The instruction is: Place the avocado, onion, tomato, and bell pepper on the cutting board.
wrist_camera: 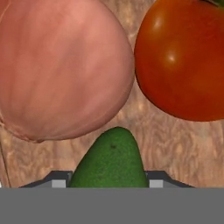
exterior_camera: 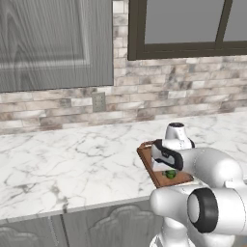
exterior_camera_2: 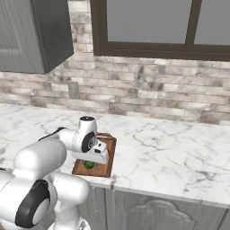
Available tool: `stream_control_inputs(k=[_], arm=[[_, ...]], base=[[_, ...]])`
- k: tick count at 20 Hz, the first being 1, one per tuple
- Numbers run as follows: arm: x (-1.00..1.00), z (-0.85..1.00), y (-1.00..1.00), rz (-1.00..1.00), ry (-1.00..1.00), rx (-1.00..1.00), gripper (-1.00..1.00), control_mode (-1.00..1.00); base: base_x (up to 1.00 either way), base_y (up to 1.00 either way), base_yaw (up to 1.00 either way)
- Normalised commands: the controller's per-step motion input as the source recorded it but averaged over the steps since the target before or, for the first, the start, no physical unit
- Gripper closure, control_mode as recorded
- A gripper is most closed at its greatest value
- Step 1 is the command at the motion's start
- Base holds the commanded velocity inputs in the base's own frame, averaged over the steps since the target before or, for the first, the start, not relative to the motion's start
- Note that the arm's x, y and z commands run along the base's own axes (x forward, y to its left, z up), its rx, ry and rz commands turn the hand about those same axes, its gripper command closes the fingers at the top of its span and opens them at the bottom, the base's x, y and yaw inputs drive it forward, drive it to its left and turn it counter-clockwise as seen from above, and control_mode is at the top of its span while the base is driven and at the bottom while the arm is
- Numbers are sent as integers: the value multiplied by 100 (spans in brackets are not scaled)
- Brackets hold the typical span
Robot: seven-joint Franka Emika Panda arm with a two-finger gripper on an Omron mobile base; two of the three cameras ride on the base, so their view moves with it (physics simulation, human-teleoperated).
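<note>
The white marble surface carries the rectangular brown wooden cutting board near its front edge, and the white arm reaches down over the board so the tool sits low above the wood. In the hand view, the large pale peach-pink onion lies at about 10 o'clock and the round orange-red tomato at about 2 o'clock, the two nearly touching on the board. The small dark green avocado sits at 6 o'clock between the tool's two finger tips, which are closed in on it, and it shows as a green spot on the board under the hand.
</note>
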Motion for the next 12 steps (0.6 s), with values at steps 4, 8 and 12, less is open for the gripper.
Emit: stream_control_inputs(k=[4, 8, 12], arm=[[0, -36, 0, 0, 1, 0, 100, -100], [-1, -43, 0, 0, 2, 0, -100, -100], [-9, -3, 0, 0, 0, 1, -100, -100]], base=[[0, 0, 0], [0, 0, 0], [0, 0, 0]])
